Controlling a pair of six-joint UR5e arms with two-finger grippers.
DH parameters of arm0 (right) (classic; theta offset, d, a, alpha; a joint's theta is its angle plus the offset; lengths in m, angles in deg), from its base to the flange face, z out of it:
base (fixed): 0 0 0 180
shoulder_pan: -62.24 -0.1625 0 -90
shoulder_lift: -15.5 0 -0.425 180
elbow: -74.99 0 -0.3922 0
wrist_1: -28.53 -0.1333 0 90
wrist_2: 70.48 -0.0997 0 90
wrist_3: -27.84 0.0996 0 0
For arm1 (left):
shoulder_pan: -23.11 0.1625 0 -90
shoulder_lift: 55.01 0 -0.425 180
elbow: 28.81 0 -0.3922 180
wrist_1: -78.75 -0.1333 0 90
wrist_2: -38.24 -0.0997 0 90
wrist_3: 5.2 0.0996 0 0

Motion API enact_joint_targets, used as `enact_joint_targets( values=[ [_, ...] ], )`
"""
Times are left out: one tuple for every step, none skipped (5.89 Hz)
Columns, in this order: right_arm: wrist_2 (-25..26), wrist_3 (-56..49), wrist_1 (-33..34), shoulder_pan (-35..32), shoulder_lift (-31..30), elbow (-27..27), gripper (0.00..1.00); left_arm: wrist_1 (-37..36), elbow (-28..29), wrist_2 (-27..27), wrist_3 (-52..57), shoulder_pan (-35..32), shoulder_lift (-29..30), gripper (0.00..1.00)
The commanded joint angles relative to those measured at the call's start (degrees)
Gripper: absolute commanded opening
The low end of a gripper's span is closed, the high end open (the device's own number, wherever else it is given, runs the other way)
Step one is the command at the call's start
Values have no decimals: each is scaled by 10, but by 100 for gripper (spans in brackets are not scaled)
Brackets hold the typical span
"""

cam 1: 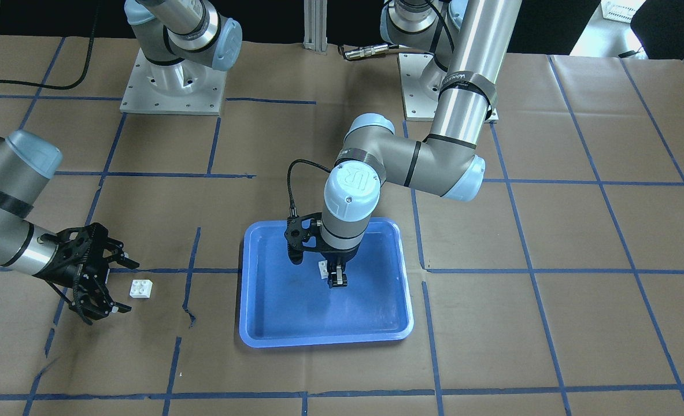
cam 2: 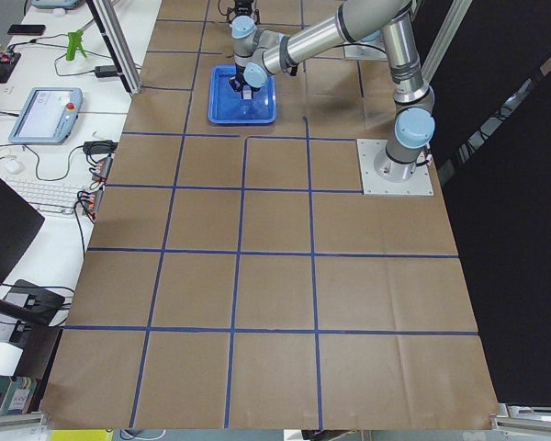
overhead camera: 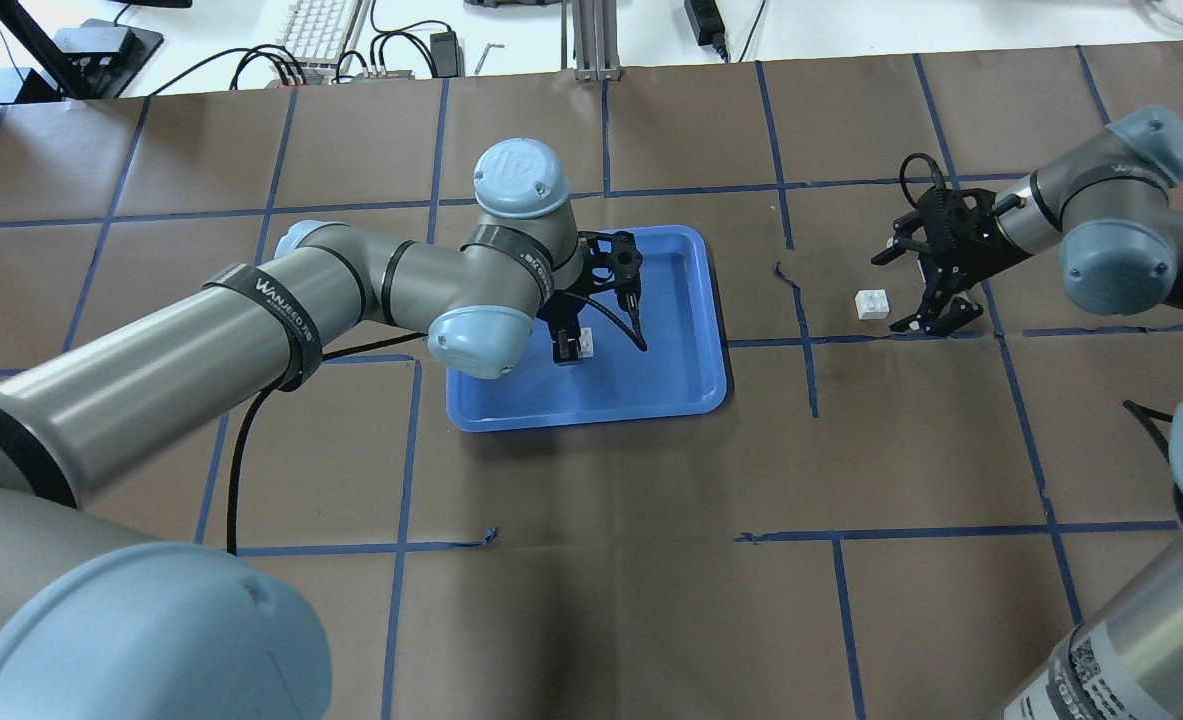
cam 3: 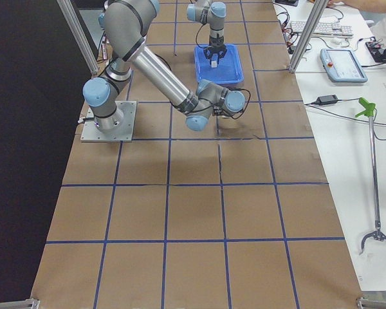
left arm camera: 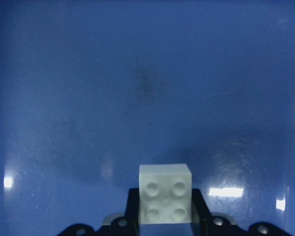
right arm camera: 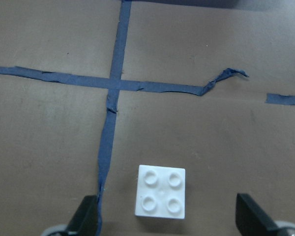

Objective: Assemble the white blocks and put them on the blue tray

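The blue tray (cam 1: 295, 312) lies mid-table; it also shows in the overhead view (overhead camera: 671, 370). My left gripper (cam 1: 337, 281) hangs over the tray, opening around one white block (cam 1: 322, 267). In the left wrist view this block (left arm camera: 165, 199) sits between the fingers (left arm camera: 199, 214), studs toward the camera, with the tray floor (left arm camera: 137, 98) behind it. The other white block (cam 1: 141, 288) lies studs up on the brown paper, apart from the tray. My right gripper (cam 1: 123, 287) is open with its fingers either side of this block (right arm camera: 161, 191), not touching it.
Brown paper with a grid of blue tape lines (overhead camera: 801, 330) covers the table. A torn tape end (right arm camera: 226, 76) curls up beyond the loose block. The arm bases (cam 1: 171, 86) stand at the robot's side. Keyboards and cables (overhead camera: 321, 30) lie past the table's far edge.
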Motion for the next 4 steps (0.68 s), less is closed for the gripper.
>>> enact_joint_targets(
  values=[
    [-3,6,4,0,10,0,98,2,4,-3,-2,0,-2,99],
    [0,8,4,0,7,1,75,15,13,-4,-3,0,-19,99],
    [-1,7,4,0,3,2,52,48,22,-5,-8,3,-57,99],
    [-3,8,3,0,3,2,41,131,36,-4,-10,16,-118,99]
  ],
)
